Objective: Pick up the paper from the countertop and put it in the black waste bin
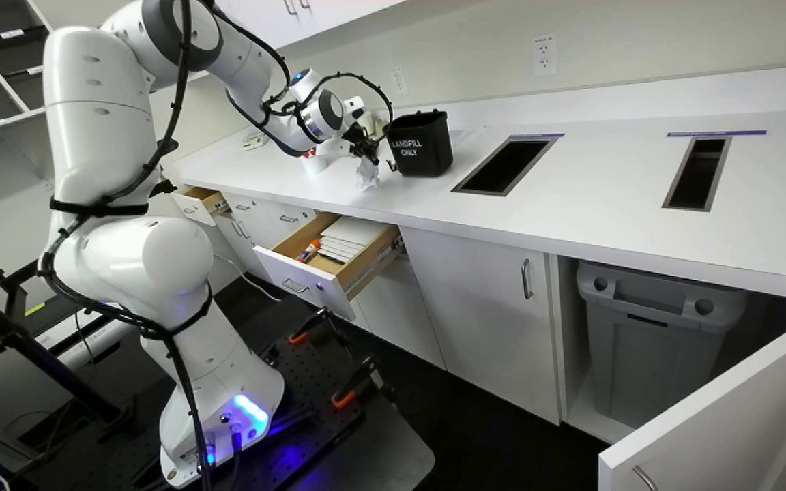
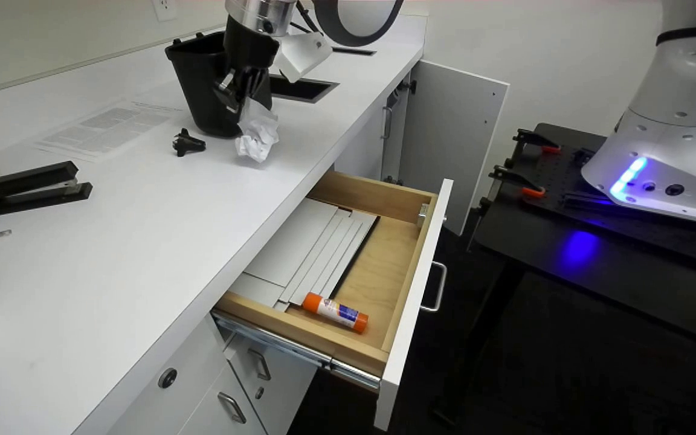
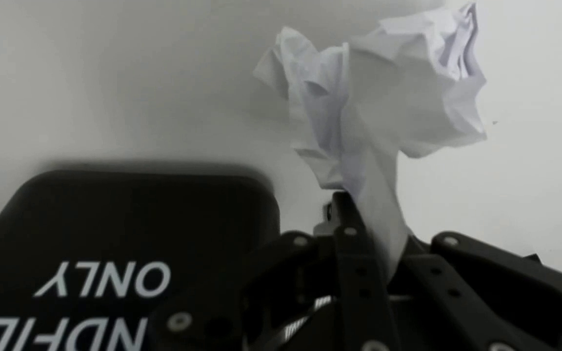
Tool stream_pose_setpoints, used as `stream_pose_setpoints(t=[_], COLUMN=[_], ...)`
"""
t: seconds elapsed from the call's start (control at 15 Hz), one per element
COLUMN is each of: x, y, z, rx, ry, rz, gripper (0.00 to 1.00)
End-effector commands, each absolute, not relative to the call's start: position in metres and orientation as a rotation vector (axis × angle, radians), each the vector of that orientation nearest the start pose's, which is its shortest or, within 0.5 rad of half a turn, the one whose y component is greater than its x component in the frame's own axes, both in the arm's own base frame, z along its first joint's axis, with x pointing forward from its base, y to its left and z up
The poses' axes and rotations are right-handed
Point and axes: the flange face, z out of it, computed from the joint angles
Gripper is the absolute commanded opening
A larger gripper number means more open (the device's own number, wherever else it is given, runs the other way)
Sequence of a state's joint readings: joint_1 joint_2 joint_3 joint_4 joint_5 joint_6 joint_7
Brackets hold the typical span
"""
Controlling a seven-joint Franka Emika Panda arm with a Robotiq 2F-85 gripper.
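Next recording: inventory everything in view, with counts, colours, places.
countertop: 1, white, both exterior views
waste bin: 1, black, on countertop
crumpled paper: 1, white, beside waste bin
printed sheet: at least 1, white, on countertop
stapler: 1, black, on countertop
staple remover: 1, black, near waste bin
framed slots: 2, dark, in countertop
outlets: 2, white, above countertop
open drawers: 2, white-fronted, below countertop
glue stick: 1, orange and white, in one drawer
flat panels: several, pale grey, same drawer
cabinet bin: 1, grey, below countertop
table: 1, black, facing open drawers
clamps: at least 2, black and orange, on table
robot arm: 1, white, on table
pincer: 1, black, closed around crumpled paper
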State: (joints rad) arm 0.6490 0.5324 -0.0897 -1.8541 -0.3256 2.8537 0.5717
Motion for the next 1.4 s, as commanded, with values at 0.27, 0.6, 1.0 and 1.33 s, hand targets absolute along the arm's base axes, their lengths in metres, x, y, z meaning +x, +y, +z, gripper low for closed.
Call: stream_pose_setpoints(t=[0.27,0.6,1.0,1.33], x=[0.542,0.539,0.561,0.563], y=[0.375,0.363,0.340,0.342], z=[0.396,0.461,0.457,0.454], rx=[-2.953,-2.828,-2.835,-2.862], ry=[-0.302,-0.282,-0.538,-0.534], rz=[-0.928,-1.106,-1.321,-1.295], gripper=[0.03,0.04,0.03,0.04])
